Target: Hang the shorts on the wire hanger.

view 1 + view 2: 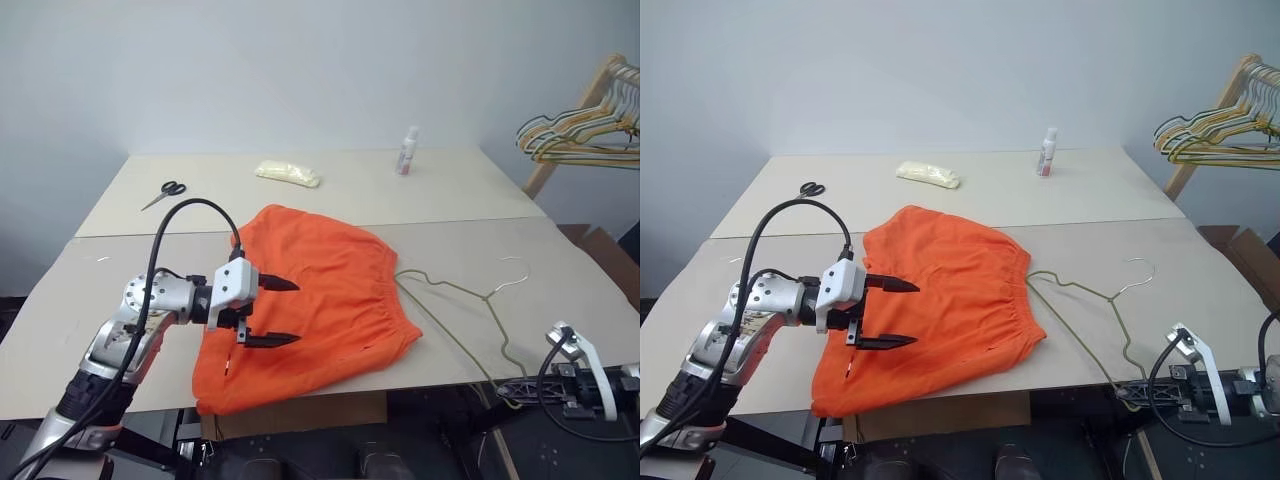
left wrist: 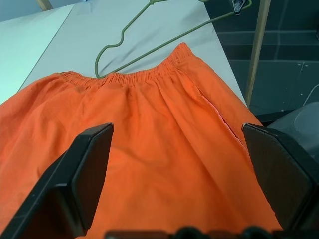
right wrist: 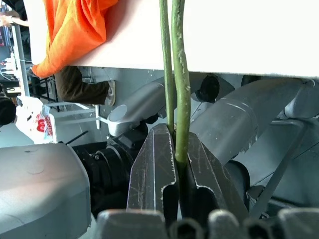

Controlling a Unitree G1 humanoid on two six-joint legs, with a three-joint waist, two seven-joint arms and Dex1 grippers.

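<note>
While left arm (image 1: 268, 312) hovers over shorts (image 1: 330, 290), spread

Head cameras look down over the table (image 1: 560, 270); wrist cameras sit close (both catching the shorts (image 2: 164, 149)).

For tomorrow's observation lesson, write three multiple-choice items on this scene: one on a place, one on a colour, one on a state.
1. Where do the scissors lie?
A. far left of the table
B. on the shorts
C. beside the bottle

2. What colour are the shorts?
A. blue
B. orange
C. white

3. How is the right gripper?
A. wide open
B. shut on the wire hanger
C. holding the shorts

Key: 1 A, they lie by the far left edge. 2 B, the fabric is bright orange. 3 B, its fingers pinch the thin wire at the table's near edge.
</note>
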